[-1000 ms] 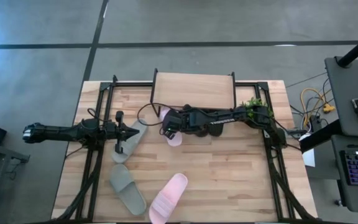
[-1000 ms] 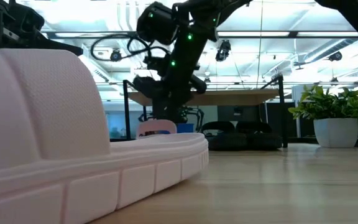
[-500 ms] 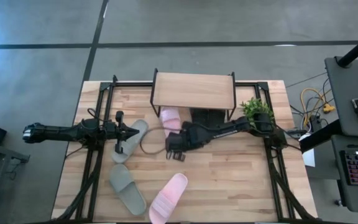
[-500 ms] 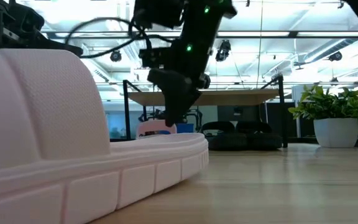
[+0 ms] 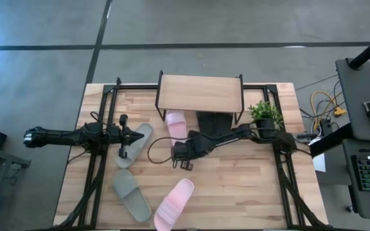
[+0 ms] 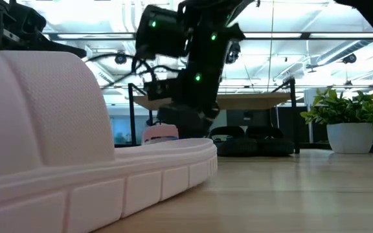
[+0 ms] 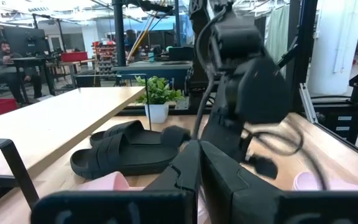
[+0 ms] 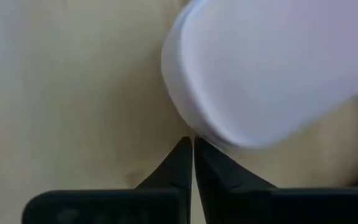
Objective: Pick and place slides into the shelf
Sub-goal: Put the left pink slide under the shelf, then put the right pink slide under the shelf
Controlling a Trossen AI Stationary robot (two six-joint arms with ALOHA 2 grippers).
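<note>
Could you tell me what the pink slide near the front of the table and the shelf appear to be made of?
The pink slide looks like soft moulded foam with a matte finish: up close it shows a fine dimpled texture and chunky ribbed sole blocks, all in one piece. The shelf seems to have a light wooden plank top with visible grain, possibly laminate, on thin black legs that look like painted metal.

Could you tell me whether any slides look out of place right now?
Three slides lie loose on the table, askew: a pink slide and two grey-green slides. The shelf shelters only a pink slide and the black pair.
</note>
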